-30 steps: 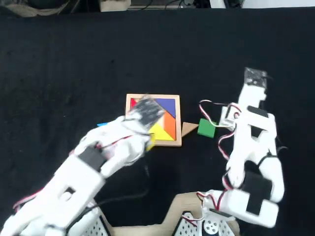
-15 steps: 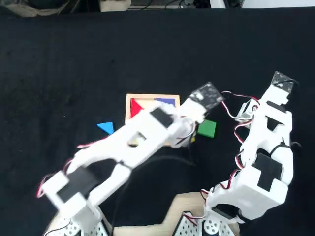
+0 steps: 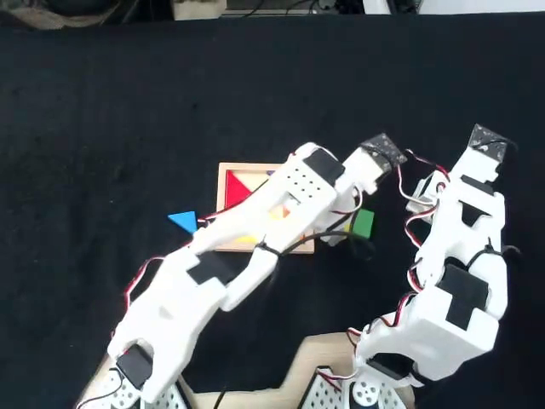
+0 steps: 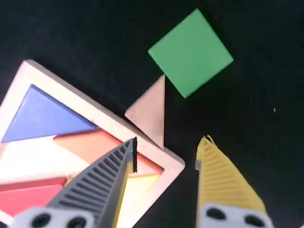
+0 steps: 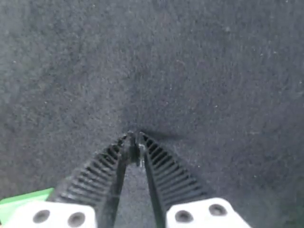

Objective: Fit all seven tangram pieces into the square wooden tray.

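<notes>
The square wooden tray (image 4: pixel 102 116) holds a blue triangle (image 4: pixel 42 116), an orange piece (image 4: pixel 92 142), a red piece (image 4: pixel 26 197) and a yellow piece (image 4: pixel 140 185). Against its outer edge lies a tan triangle (image 4: pixel 149 111), and a green square (image 4: pixel 191 52) sits just beyond. My left gripper (image 4: pixel 167 145) hangs open above the tray's corner, close to the tan triangle, with nothing between its fingers. In the high view the left arm (image 3: pixel 281 213) lies across the tray (image 3: pixel 223 181). My right gripper (image 5: pixel 134 142) is shut and empty over bare cloth.
A small blue triangle (image 3: pixel 182 221) lies loose on the black cloth left of the tray. The right arm (image 3: pixel 460 230) stands to the right of the green square (image 3: pixel 363 224). Cardboard and the arm bases sit at the near table edge.
The left arm swung right from over the tray's middle until its gripper is above the tan triangle and tray corner. The right arm shifted right a second ago, then kept still.
</notes>
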Action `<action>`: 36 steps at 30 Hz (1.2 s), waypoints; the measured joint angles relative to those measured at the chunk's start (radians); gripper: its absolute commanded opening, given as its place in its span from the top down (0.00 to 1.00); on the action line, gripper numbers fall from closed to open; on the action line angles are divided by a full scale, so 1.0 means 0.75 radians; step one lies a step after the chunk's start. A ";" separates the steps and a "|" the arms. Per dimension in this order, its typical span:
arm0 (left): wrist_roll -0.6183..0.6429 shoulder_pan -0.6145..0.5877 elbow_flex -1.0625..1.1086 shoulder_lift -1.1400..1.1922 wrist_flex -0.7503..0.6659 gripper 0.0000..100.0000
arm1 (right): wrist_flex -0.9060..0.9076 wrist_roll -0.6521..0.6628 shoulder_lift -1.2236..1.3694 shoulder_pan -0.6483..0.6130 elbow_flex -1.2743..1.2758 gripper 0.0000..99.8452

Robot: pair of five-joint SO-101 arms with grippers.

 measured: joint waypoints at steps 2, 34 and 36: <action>0.000 0.000 -0.061 0.045 0.023 0.74 | 0.000 0.000 0.000 0.000 0.000 0.99; -0.104 -0.086 -0.775 0.581 0.207 0.69 | 0.000 0.000 0.000 0.000 0.000 0.99; -0.108 -0.086 -0.806 0.597 0.229 0.71 | 0.000 0.000 0.000 0.000 0.000 0.99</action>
